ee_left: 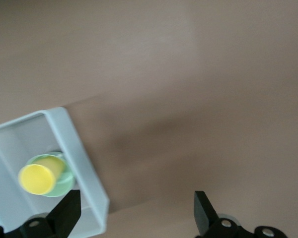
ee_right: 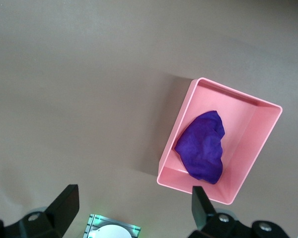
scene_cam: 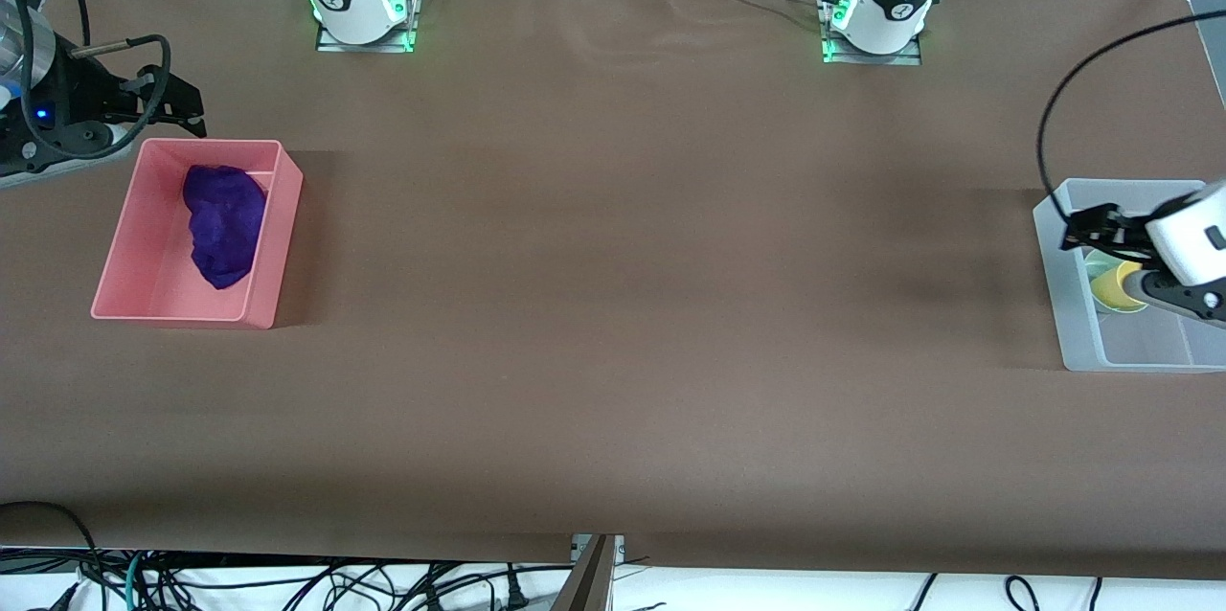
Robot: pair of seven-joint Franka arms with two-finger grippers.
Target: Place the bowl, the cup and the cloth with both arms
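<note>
- Front view is showing the bench [scene_cam: 613, 305], covered in brown and stretching from one arm's end to the other.
- The two white arms are rising from bases along the top of that view; each is reaching out over its own end of the bench.
- A pink bin [scene_cam: 129, 237] is sitting at the right arm's end of the bench, and a pale translucent bin [scene_cam: 1063, 305] is sitting at the left arm's end, well apart from it.
- The cloth [scene_cam: 225, 223], deep purple and lumpy, is lying inside the pink bin, toward the wall that faces the middle of the bench; the right wrist view is showing it [ee_right: 202, 148] there too.
- The right claw [scene_cam: 177, 108] is hanging in the air over the bench just beside the pink bin's corner, its fingers [ee_right: 64, 203] spread wide and holding nothing.
- The left claw [scene_cam: 1092, 228] is hanging over the pale bin's rim, its fingers [ee_left: 67, 213] spread wide and gripping nothing.
- The bowl [ee_left: 59, 181], mint green, is sitting in the pale bin [ee_left: 79, 153] close to one wall.
- The cup [scene_cam: 1116, 285], yellow, is resting in the bowl, tilted; the left wrist view is showing it [ee_left: 37, 178] there as well.
</note>
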